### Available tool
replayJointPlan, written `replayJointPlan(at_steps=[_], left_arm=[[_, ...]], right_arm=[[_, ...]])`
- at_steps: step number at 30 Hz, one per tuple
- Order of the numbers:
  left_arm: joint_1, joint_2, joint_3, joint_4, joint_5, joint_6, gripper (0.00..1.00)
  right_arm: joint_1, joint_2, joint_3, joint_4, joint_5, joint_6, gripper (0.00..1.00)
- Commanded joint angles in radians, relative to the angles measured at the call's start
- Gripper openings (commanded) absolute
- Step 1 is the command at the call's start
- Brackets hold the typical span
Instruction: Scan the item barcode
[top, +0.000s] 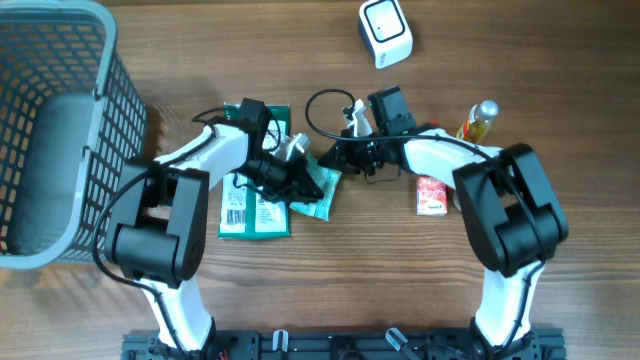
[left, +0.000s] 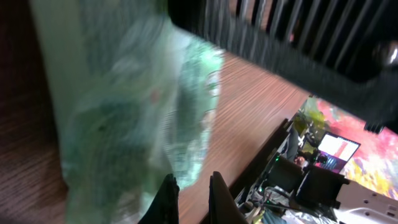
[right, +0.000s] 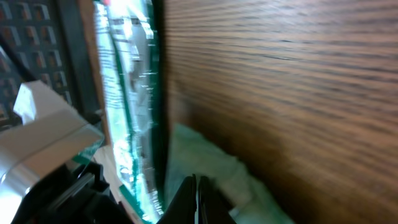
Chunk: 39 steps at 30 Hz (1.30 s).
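Between basket (top: 110, 60) and bottle (top: 480, 118), I read both arms angled inward; left gripper (left: 191, 185), right gripper (right: 196, 185) closed against green packet (top: 328, 192) (hold unconfirmed).

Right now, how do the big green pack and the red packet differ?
The big green pack is larger than the red packet. The green pack shows a white barcode label; the red packet shows none visible. The left arm crosses the green pack; the red packet lies beside the right arm. Both lie flat.

2 arms (top: 208, 150): white shells, blk joints.
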<state>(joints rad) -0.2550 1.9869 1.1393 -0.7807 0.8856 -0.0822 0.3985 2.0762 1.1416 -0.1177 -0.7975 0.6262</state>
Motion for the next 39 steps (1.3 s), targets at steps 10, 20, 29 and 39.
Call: replayJointPlan(at_steps=[10,20,29,39], left_arm=[[-0.002,0.058,-0.122,0.055,-0.289,-0.090,0.04],[0.019,-0.212,-0.065,-0.030,-0.283,-0.128,0.04],[0.018,-0.203,-0.075,-0.002,-0.378,-0.137,0.04],[-0.036,-0.143,-0.075,0.057,-0.436,-0.196,0.04]], right_arm=[[0.002,0.126,0.011,0.028,-0.005,-0.022,0.04],[-0.006,0.041,0.017,0.070,-0.130,-0.022,0.04],[0.018,-0.195,0.015,-0.221,-0.042,-0.051,0.04],[0.091,-0.169,-0.036,-0.264,0.267,0.005,0.04]])
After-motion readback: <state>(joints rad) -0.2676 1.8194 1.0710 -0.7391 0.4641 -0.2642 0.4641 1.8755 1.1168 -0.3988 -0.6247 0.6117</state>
